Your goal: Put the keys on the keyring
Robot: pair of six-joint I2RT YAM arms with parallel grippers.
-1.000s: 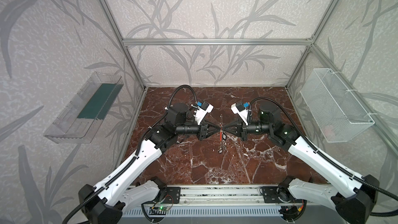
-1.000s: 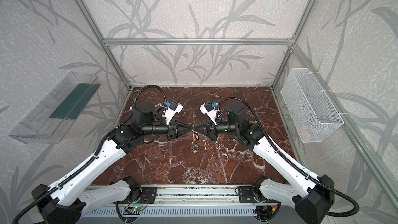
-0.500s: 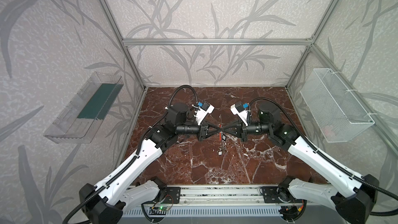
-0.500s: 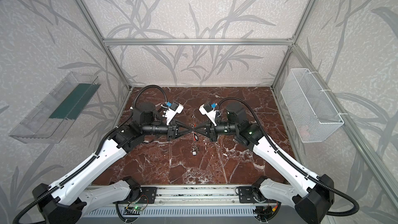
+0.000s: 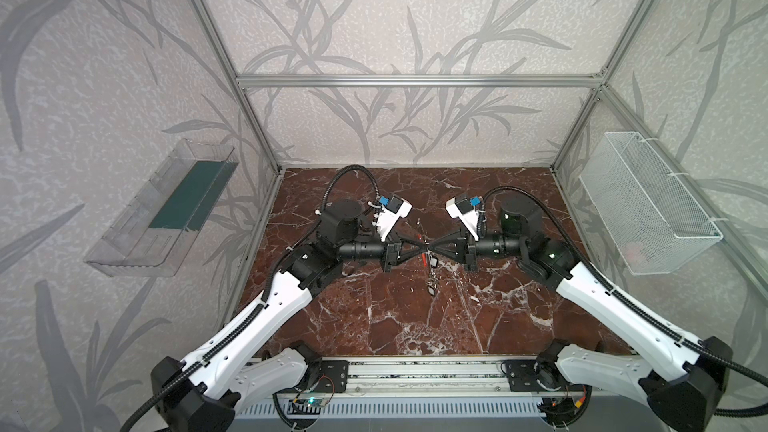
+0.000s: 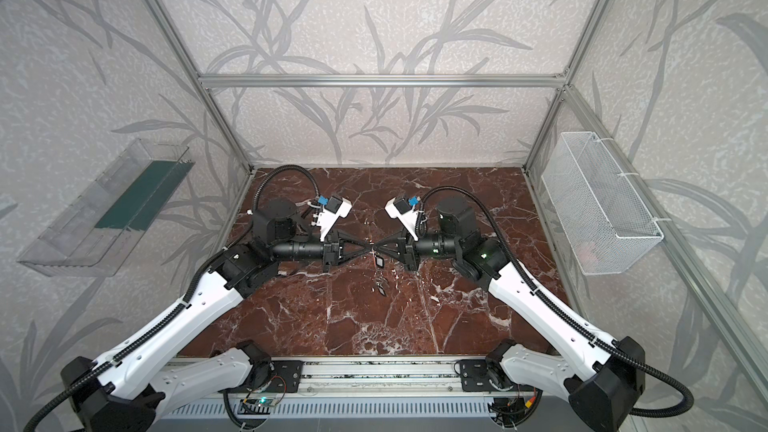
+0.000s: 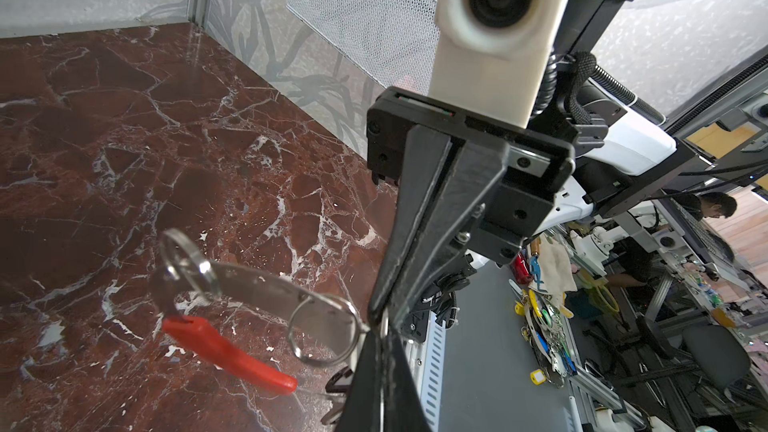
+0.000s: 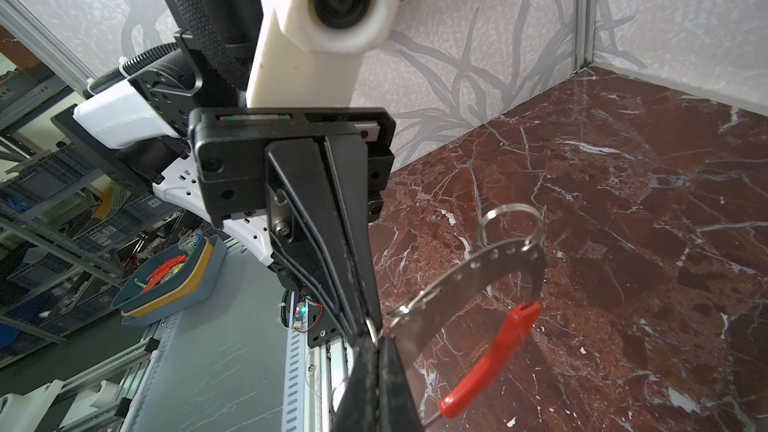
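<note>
Left wrist view, left hand [image 7: 382, 336] and right hand [image 7: 380, 313] closed, seemingly pinching keyring [image 7: 266, 290], labels on keys [image 5: 431, 284] unreadable.

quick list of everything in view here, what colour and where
keyring: one, flat grey band with holes and a red arc, held up over mid-table
near split ring: one, silvery, on the keyring, pinched at the gripper tips
far split ring: one, silvery, keyring's far end by the red arc
keys: count unclear, silvery with black tags, hanging below the keyring
table: one, red-brown marble, cell floor
tray: one, clear with green floor, left wall
basket: one, white wire mesh, right wall
left gripper: one, black, shut on the near split ring
right gripper: one, black, shut on it too, tip to tip with the left
</note>
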